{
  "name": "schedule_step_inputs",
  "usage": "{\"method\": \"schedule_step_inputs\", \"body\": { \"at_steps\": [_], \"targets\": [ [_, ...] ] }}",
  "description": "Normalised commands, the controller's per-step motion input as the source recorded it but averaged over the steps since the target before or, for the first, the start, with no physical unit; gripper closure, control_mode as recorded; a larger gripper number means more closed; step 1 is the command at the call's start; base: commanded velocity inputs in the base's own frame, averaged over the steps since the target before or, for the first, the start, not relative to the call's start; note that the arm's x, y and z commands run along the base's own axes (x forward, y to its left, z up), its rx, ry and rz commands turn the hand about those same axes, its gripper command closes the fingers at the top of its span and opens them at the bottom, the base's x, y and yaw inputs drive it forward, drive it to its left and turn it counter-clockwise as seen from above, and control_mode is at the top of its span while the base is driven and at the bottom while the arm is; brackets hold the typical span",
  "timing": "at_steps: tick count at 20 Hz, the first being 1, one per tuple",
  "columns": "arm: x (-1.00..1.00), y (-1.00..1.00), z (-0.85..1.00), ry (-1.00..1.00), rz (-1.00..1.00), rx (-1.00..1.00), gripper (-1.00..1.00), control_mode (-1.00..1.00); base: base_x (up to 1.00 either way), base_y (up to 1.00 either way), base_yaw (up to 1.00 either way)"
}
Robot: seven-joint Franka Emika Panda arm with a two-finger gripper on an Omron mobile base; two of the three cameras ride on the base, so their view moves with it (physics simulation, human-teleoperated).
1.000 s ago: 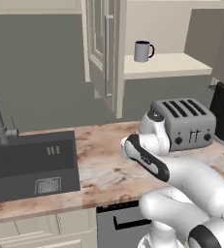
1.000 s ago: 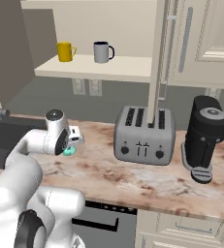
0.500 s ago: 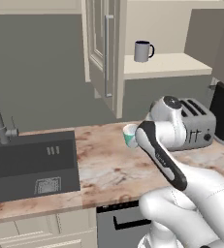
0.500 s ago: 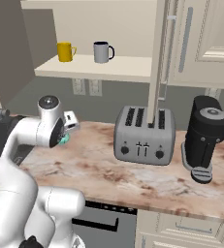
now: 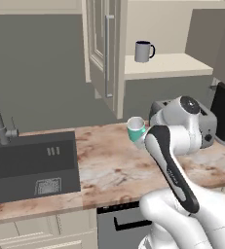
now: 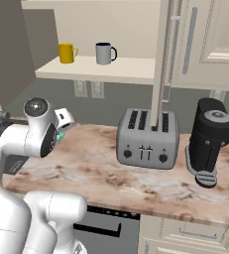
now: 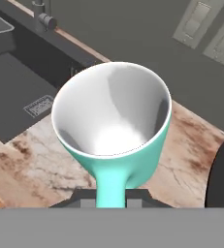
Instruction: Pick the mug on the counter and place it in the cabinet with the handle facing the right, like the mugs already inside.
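The pincer (image 7: 111, 193) is clenched on the teal loop handle (image 7: 110, 186) of the mug (image 7: 114, 118), a smooth, flaring cup with a glossy white inside, held up off the table (image 5: 109, 165), a reddish-brown and cream marbled stone slab. Beside the arm stands a smooth metal toaster (image 6: 148, 139). Above, a grey mug (image 5: 143, 51) sits on the pale shelf of the cream panelled cabinet (image 5: 104, 53).
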Motion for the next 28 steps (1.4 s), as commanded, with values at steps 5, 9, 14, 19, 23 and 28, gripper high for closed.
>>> {"method": "schedule_step_inputs", "body": {
  "at_steps": [5,9,14,19,23,28],
  "targets": [
    [-0.19,-0.01,0.78,-0.03,-0.07,0.00,1.00,-1.00,0.00,0.00,0.00],
    [-0.14,-0.20,0.82,0.02,-0.11,0.03,1.00,-1.00,0.00,0.00,0.00],
    [-0.18,-0.17,0.64,0.03,-0.03,0.01,1.00,-1.00,0.00,0.00,0.00],
    [-0.19,-0.27,0.14,-0.03,0.00,0.06,1.00,-1.00,0.00,0.00,0.00],
    [-0.10,-0.29,0.17,-0.03,0.00,0.14,1.00,-1.00,0.00,0.00,0.00],
    [0.00,-0.18,0.28,-0.04,0.00,0.07,1.00,-1.00,0.00,0.00,0.00]
  ]
}}
